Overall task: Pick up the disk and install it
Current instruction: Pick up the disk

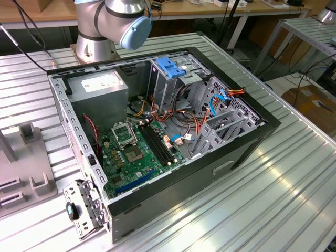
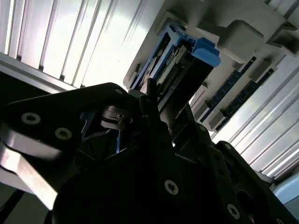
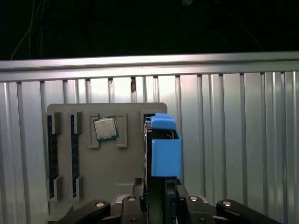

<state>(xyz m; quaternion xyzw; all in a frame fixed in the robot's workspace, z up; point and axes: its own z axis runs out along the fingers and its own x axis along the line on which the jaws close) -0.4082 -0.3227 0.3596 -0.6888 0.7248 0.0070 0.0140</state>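
Observation:
The disk, dark metal with blue plastic rails, stands on edge at a slot of a grey holder tray. My gripper straddles the disk's near end in the first wrist view. In the second wrist view the disk reaches from my gripper toward the tray. I cannot make out whether it is gripped or lifted off the slot. The open computer case lies on the table in the exterior view, with the arm's base behind it.
The tray also holds a processor chip and two memory sticks. Inside the case are a green motherboard, a grey power supply, a metal drive cage with a light-blue latch and loose cables. The table is ribbed aluminium.

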